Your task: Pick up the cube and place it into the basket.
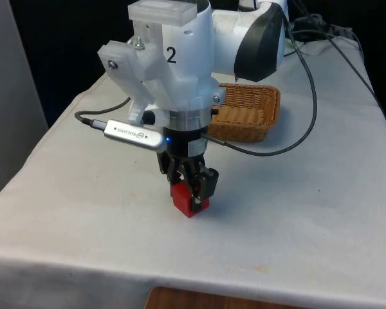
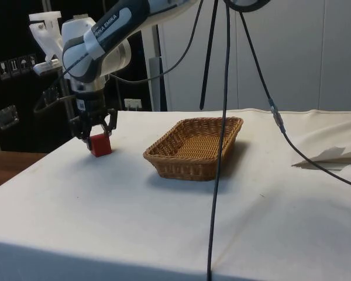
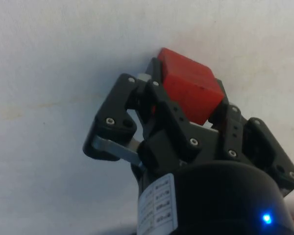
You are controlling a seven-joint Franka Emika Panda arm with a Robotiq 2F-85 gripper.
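Note:
A red cube (image 1: 183, 199) sits tilted between the black fingers of my gripper (image 1: 192, 192), near the table's front edge in the front view. The gripper is shut on the cube, one finger pressed on each side, as the wrist view shows with the cube (image 3: 190, 89) clamped in the gripper (image 3: 186, 87). From the side, the cube (image 2: 99, 144) hangs at or just above the cloth under the gripper (image 2: 95, 137). A brown wicker basket (image 1: 271, 98) stands further back, to the front view's right; its rim (image 2: 187, 161) lies a short way from the cube.
A black cable (image 1: 296, 145) loops through the air from the gripper up to the arm, and more cables (image 2: 225, 117) hang in front of the side camera. The table's front edge (image 1: 199, 286) is close to the cube. A fold of cloth (image 2: 330, 157) lies beyond the basket.

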